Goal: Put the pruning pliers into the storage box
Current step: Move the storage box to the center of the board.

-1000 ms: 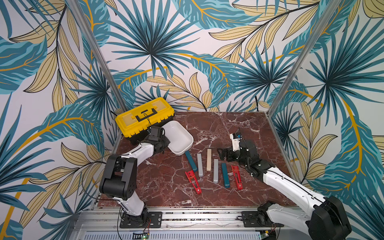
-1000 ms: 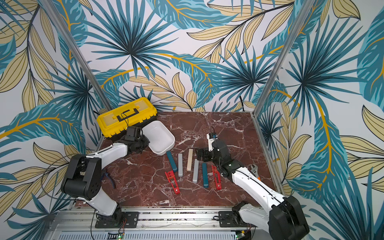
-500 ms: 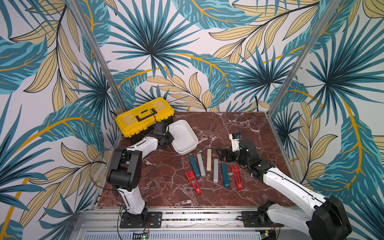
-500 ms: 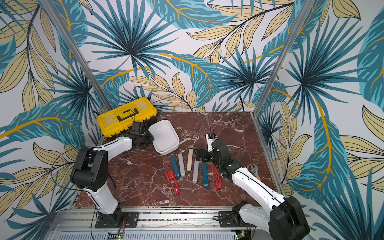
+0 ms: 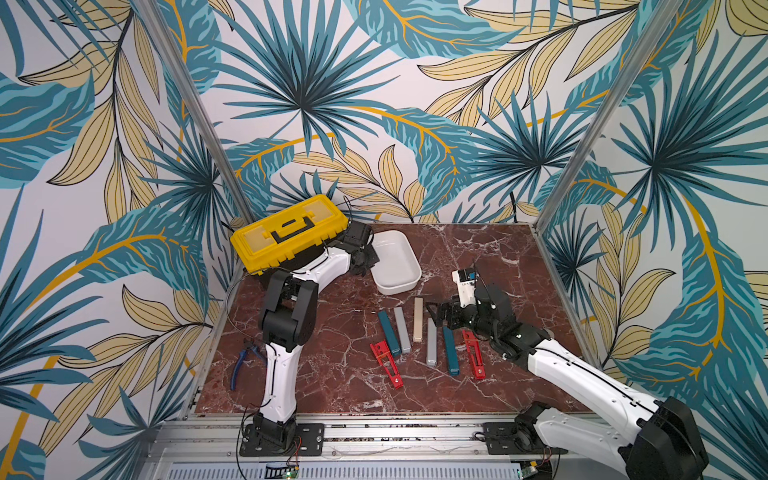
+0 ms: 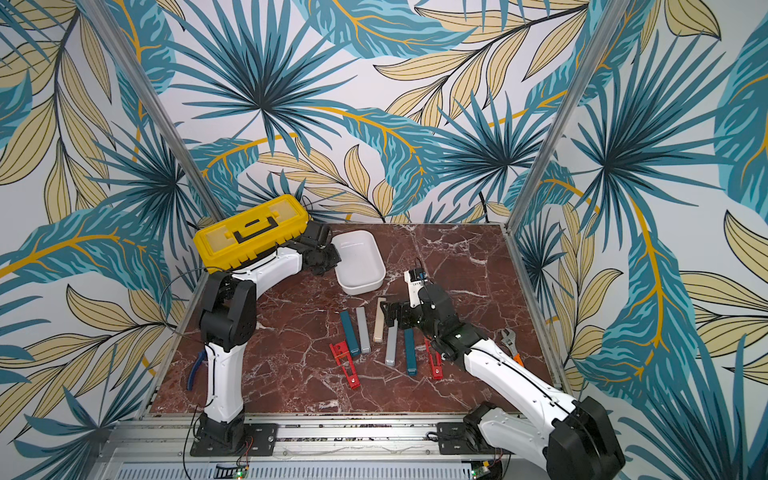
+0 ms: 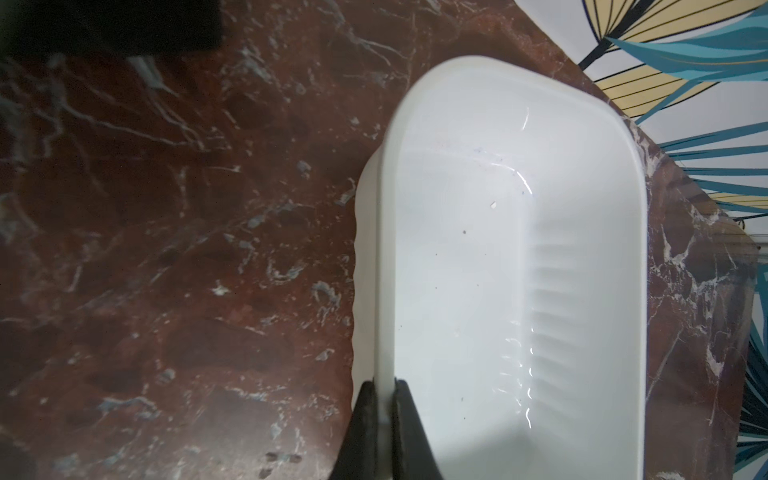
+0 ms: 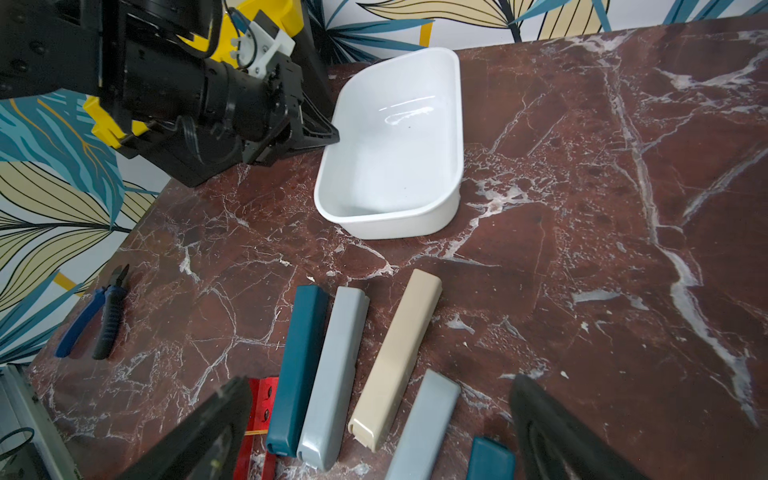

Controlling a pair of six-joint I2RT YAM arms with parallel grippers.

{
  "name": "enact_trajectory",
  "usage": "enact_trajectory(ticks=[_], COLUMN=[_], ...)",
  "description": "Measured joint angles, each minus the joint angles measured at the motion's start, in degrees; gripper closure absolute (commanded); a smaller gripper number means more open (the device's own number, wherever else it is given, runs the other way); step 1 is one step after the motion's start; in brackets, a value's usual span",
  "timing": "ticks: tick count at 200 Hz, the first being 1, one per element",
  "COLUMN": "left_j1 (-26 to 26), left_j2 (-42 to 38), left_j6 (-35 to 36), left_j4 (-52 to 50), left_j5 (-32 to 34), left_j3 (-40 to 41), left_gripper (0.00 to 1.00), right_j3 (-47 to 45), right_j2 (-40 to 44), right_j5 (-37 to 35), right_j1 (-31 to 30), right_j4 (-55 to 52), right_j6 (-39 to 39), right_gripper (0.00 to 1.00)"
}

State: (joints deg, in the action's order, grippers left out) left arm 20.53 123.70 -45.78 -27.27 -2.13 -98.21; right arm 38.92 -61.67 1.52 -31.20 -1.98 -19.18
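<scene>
Five coloured bars and two red tools lie in a row near the empty white box [image 5: 397, 286], whose rim the left gripper [image 7: 386, 384] pinches tight while the right gripper [image 8: 380, 386] hangs wide open over the row; a wide grab could catch two touching bars and drop one.

Bare marble table [image 5: 490, 257] lies right of the storage box [image 5: 397, 286], a wide lane. Left side is blocked: left gripper [image 7: 384, 388] clamps the rim, yellow toolbox [image 5: 257, 245] crowding behind. The coloured bars [image 5: 417, 320] line the near approach, gaps between bars narrow.
</scene>
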Motion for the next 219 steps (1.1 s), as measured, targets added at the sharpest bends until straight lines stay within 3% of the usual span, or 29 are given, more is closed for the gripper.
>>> enact_trajectory(ticks=[115,128,164,191,219], left_j1=[3.48,3.63,3.74,3.76,3.56], left_j2=[1.90,1.90,1.88,1.57,-0.85], left_j6=[3.82,4.02,5.57,6.80,7.85], left_j4=[-4.55,-5.07,-6.16,-6.97,-8.98], left_j5=[-3.08,-3.26,-3.80,-3.56,-2.62], left_j3=[-4.20,-4.35,-4.37,-4.37,-4.35], left_gripper=[1.00,0.83,0.56,0.46,0.46], right_j3=[0.00,-0.02,-0.02,0.20,1.77], right_j2=[0.66,0.70,0.46,-0.96,-2.27], right_j5=[-0.63,-0.66,-1.38,-4.17,-6.62], right_j1=[-0.74,-0.83,-1.42,-3.72,-5.62], right_j4=[-0.57,-0.57,-0.52,-1.20,-1.95], right_j6=[-0.59,-0.68,-0.76,-0.76,-0.79], right_gripper=[0.01,0.00,0.00,0.00,0.01])
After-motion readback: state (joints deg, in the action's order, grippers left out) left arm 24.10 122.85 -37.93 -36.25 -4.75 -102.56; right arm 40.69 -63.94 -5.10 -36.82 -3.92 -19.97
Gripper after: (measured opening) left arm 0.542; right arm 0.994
